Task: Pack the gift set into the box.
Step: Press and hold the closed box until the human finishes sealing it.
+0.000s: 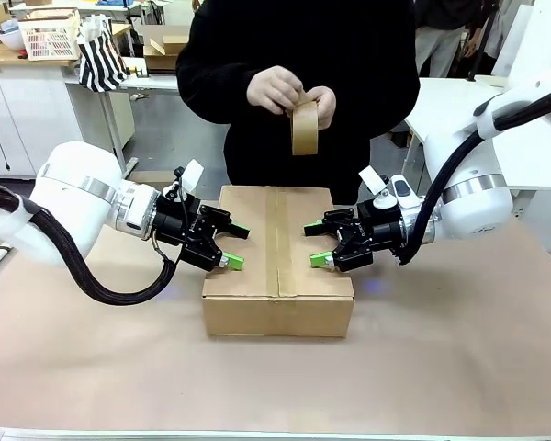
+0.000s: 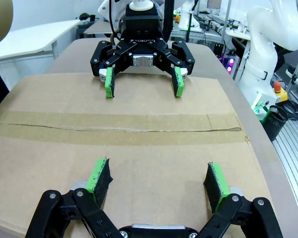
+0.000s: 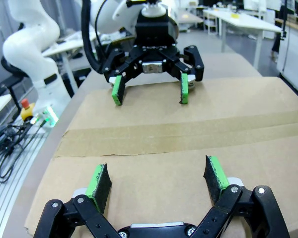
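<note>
The box point(image 1: 277, 262) stands mid-table with its top flaps folded flat and a strip of brown tape point(image 2: 119, 128) along the centre seam. The gift set is not in view. My left gripper point(image 1: 237, 246) is open at the box's left side, its green pads low over the left flap point(image 2: 149, 168). Opposite it, my right gripper point(image 1: 314, 245) is open over the right flap point(image 3: 159, 178). Each wrist view shows the other gripper across the seam: the right gripper point(image 2: 143, 84) and the left gripper point(image 3: 150, 91). Neither holds anything. Behind the box, the person's hands hold a roll of brown tape point(image 1: 304, 127).
Brown paper covers the table point(image 1: 441, 349). Far back left stand a white grid basket with red contents point(image 1: 50, 37), a striped bag point(image 1: 101, 60) and a smaller carton point(image 1: 165, 44). A white table point(image 1: 445, 101) is at back right.
</note>
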Robot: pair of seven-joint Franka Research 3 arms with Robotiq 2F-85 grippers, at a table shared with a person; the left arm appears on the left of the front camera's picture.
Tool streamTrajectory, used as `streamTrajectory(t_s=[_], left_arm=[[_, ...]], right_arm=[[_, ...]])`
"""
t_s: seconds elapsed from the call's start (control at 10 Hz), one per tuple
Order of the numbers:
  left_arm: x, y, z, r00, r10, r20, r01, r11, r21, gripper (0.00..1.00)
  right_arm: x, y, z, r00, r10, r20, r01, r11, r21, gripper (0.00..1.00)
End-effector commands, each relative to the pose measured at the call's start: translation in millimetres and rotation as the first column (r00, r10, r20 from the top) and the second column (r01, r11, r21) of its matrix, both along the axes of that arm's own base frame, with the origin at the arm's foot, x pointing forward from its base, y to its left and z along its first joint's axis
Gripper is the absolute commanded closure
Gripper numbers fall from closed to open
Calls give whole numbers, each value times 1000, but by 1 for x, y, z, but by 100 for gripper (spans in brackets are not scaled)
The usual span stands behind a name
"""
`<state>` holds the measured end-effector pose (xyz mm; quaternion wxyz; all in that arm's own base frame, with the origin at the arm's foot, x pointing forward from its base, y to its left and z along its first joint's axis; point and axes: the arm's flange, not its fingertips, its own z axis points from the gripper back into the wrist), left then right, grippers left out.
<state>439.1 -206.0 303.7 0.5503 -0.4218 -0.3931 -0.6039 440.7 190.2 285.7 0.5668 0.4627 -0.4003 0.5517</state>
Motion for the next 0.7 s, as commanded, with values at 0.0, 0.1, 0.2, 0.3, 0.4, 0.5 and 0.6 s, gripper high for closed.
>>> streamTrajectory(t_s=[0.0,0.1,0.2,0.3,0.4,0.5,0.6], left_arm=[[-2,2,-5,1000,-8,7,8,1000,-3,0],[-2,2,-5,1000,-8,7,8,1000,-3,0],[-2,2,-5,1000,-8,7,8,1000,-3,0],[-2,2,-5,1000,-8,7,8,1000,-3,0],[-2,2,-5,1000,-8,7,8,1000,-3,0],[-2,2,-5,1000,-8,7,8,1000,-3,0],[-2,2,-5,1000,-8,7,8,1000,-3,0]], right_arm=[[-1,0,0,1000,-3,0,3,1000,-1,0],[-1,0,0,1000,-3,0,3,1000,-1,0],[-1,0,0,1000,-3,0,3,1000,-1,0],[-1,0,0,1000,-3,0,3,1000,-1,0],[-1,0,0,1000,-3,0,3,1000,-1,0],[-1,0,0,1000,-3,0,3,1000,-1,0],[-1,0,0,1000,-3,0,3,1000,-1,0]])
